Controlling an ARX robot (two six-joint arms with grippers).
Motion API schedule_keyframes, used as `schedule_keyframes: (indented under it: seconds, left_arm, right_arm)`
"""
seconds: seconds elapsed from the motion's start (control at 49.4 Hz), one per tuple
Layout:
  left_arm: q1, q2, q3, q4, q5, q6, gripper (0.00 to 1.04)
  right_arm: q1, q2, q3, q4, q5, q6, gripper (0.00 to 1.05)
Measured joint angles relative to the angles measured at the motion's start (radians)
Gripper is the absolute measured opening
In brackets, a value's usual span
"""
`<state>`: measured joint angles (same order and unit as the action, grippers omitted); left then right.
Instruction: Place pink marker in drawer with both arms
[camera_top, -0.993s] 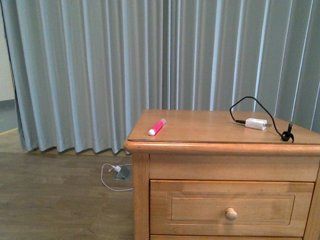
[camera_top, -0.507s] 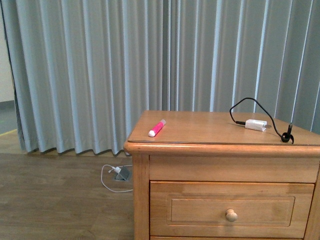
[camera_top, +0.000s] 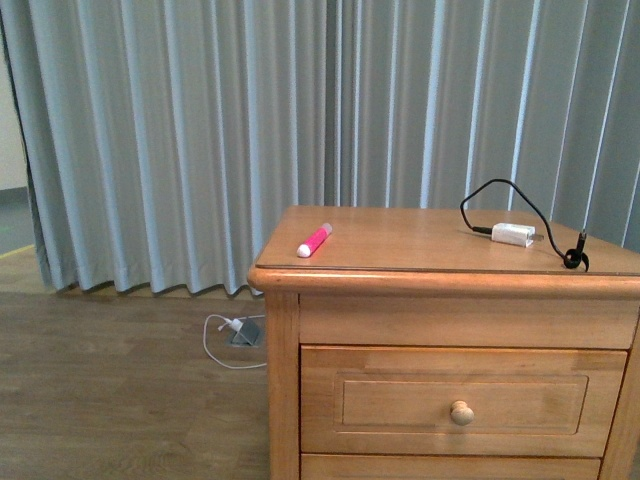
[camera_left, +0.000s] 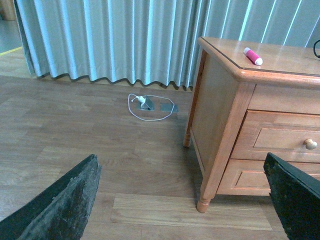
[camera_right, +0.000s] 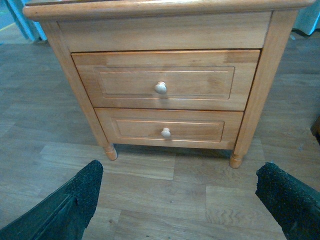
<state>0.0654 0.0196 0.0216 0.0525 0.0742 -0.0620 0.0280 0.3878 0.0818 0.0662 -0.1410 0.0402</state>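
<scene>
I see the pink marker (camera_top: 314, 241) by the cabinet (camera_top: 440, 283) top's front-left corner, near its left edge; wood floor (camera_top: 100, 400) spreads beyond. The drawer (camera_top: 400, 400) is closed. My left gripper (camera_left: 181, 162) and right gripper (camera_right: 178, 167) gape wide, empty.

Soft, even indoor light fills all three views, with cool light glowing through the curtain (camera_top: 200, 140) in pale vertical streaks, and the cabinet's top (camera_top: 420, 235) carries a faint sheen near its front edge. Shadows are weak and blurred, with only a dim patch on the floor (camera_right: 170, 170) under the cabinet in the right wrist view. The front view is slightly soft and grainy. In the wrist views the left gripper's fingers (camera_left: 60, 205) and the right gripper's fingers (camera_right: 55, 205) show as dark, out-of-focus shapes, and the cabinet's uprights lean from wide-angle distortion.
</scene>
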Motion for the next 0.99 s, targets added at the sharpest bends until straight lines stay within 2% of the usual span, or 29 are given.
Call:
schedule_keyframes:
  seconds: [0.122, 0.263, 0.365, 0.608, 0.993]
  left_arm:
    - [0.0, 0.0, 0.0, 0.0, 0.0, 0.0, 0.99]
    - [0.0, 0.0, 0.0, 0.0, 0.0, 0.0, 0.99]
    - [0.0, 0.0, 0.0, 0.0, 0.0, 0.0, 0.99]
    - [0.0, 0.0, 0.0, 0.0, 0.0, 0.0, 0.99]
    - [0.0, 0.0, 0.0, 0.0, 0.0, 0.0, 0.99]
  right_arm:
    - [0.07, 0.282, 0.03, 0.229, 0.045, -0.001, 0.96]
    - [0.103, 0.637, 0.1, 0.499, 0.097, 0.0, 0.96]
    - [0.12, 0.875, 0.181, 0.629, 0.134, 0.002, 0.96]
    - [0.179, 1.226, 0.367, 0.744, 0.2, 0.005, 0.96]
    - [0.238, 1.522, 0.626, 0.766, 0.264, 0.027, 0.96]
